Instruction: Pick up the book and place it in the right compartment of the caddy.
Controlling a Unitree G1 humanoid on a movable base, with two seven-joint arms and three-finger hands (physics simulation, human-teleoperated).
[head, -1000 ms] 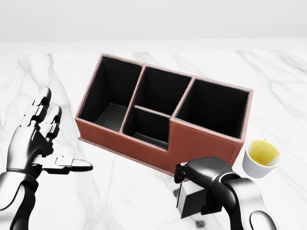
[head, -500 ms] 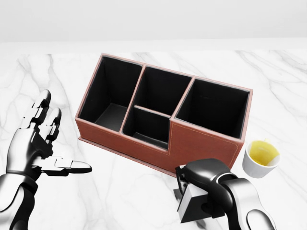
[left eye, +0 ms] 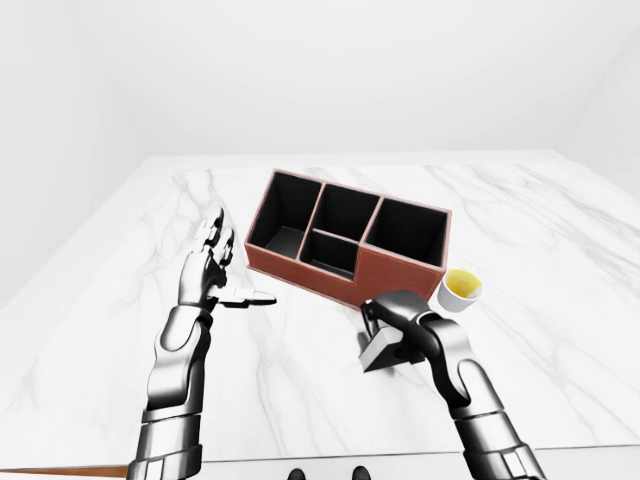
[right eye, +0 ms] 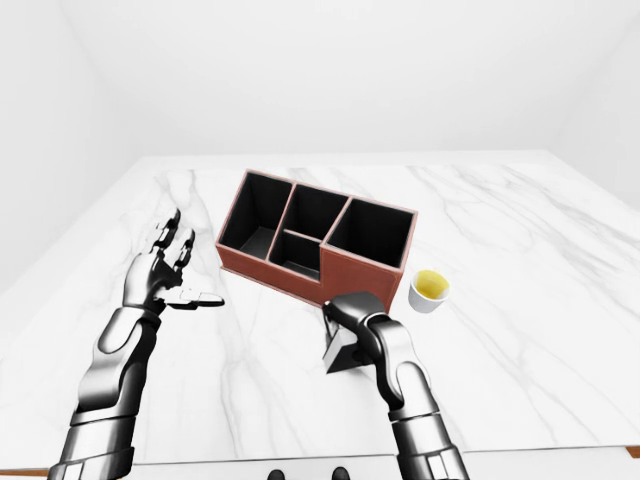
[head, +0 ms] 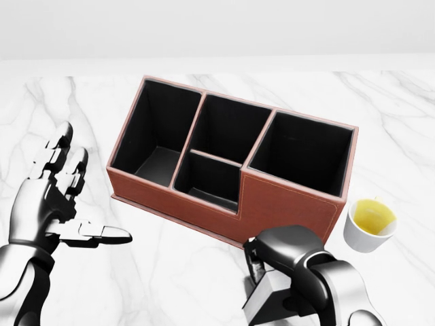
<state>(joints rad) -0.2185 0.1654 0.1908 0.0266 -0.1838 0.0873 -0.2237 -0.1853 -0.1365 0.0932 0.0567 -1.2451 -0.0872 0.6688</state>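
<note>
In the head view, the right hand (head: 282,261) and the grey book (head: 266,302) it grips have sunk lower toward the bottom edge than half a second ago, just below the caddy (head: 285,204), whose right compartment (head: 302,153) stands open; the left hand (head: 51,197) has barely shifted, fingers spread, thumb out. In the left-eye view, the cup (left eye: 460,290) sits beside the caddy's right end, and bare marble table (left eye: 300,390) lies between the arms.

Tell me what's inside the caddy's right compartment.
Nothing shows in the caddy's right compartment: only black lining. Its near wall hides the lowest part of the floor. The book sits outside, gripped by the right hand.
</note>
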